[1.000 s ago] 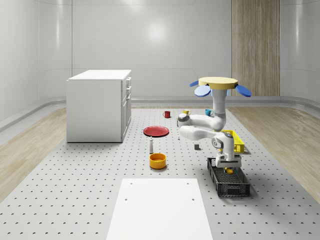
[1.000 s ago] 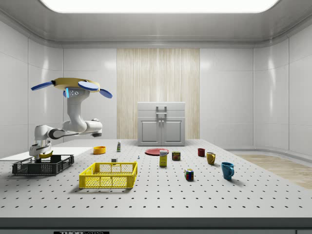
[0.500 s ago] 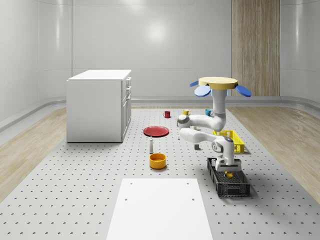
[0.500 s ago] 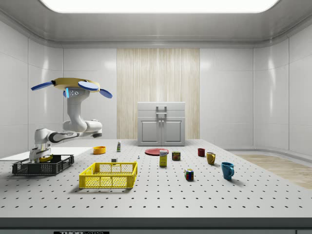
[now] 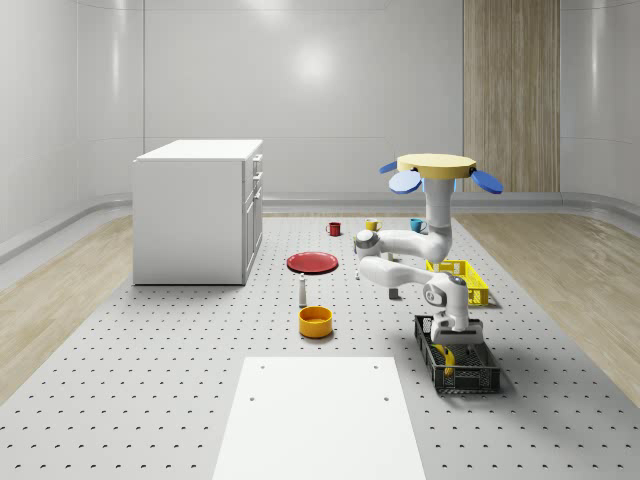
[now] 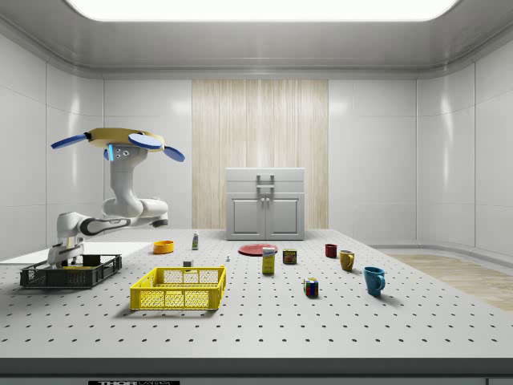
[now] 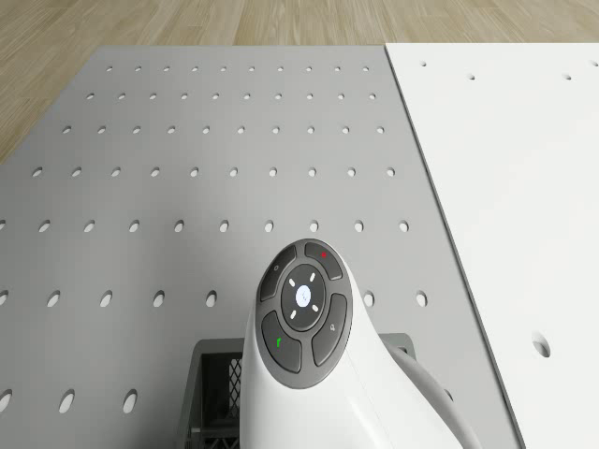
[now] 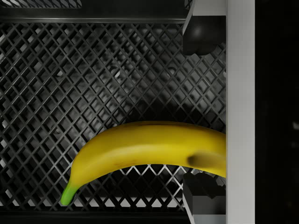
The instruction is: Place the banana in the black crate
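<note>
- Whole-scene view: one drone (image 5: 436, 166) hovers over the table (image 5: 150, 380), behind one black crate (image 5: 458, 358). Its arm bends down so that the gripper (image 5: 456, 335) hangs just over the crate's far end. One banana (image 5: 449, 360) lies inside the crate, below the gripper and apart from it. One yellow crate (image 5: 466, 279) stands behind the black one. Also on the table: one red plate (image 5: 313, 262), one orange bowl (image 5: 315, 321), one small bottle (image 5: 302, 290), three mugs (red (image 5: 335, 229), yellow (image 5: 372, 225), blue (image 5: 416, 225)), one white cabinet (image 5: 198, 211) and one white mat (image 5: 322, 418).
- Side view: the drone (image 6: 120, 141) hovers at the view's left, the gripper (image 6: 62, 258) at the black crate's (image 6: 72, 271) rim. The yellow crate (image 6: 179, 288) looks empty. Three mugs show here too, and one cube (image 6: 311, 287) and two cans (image 6: 268, 261).
- Drone view: the arm's wrist (image 7: 309, 365) covers most of the black crate (image 7: 213, 393) below it.
- Wrist view: the banana (image 8: 145, 151) lies on the crate's mesh floor (image 8: 70, 84), green stem end free. Two dark finger pads (image 8: 201, 35) stand spread well apart; neither pinches the banana, so the gripper is empty.
</note>
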Motion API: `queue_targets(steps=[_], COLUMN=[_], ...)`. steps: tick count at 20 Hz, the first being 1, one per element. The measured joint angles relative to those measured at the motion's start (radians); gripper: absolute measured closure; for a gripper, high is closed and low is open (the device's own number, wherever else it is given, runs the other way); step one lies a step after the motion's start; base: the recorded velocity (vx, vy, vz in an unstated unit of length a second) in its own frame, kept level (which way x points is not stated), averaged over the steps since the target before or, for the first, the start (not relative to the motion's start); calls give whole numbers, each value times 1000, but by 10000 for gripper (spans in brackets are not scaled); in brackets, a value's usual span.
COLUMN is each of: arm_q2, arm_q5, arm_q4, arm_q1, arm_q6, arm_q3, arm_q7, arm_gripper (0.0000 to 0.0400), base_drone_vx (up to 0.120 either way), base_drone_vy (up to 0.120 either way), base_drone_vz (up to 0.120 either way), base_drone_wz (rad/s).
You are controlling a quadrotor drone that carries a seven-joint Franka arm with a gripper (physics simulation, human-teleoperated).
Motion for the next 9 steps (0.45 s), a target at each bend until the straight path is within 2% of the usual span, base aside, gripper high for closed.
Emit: queue_targets(steps=[9], arm_q2=[1], arm_q5=[49], arm_q4=[-15], arm_q1=[8], arm_q6=[-19], arm_q3=[51], arm_q7=[6], arm_gripper=[3], base_drone_vx=[0], base_drone_vy=[0], base_drone_vz=[0], base_drone_wz=[0])
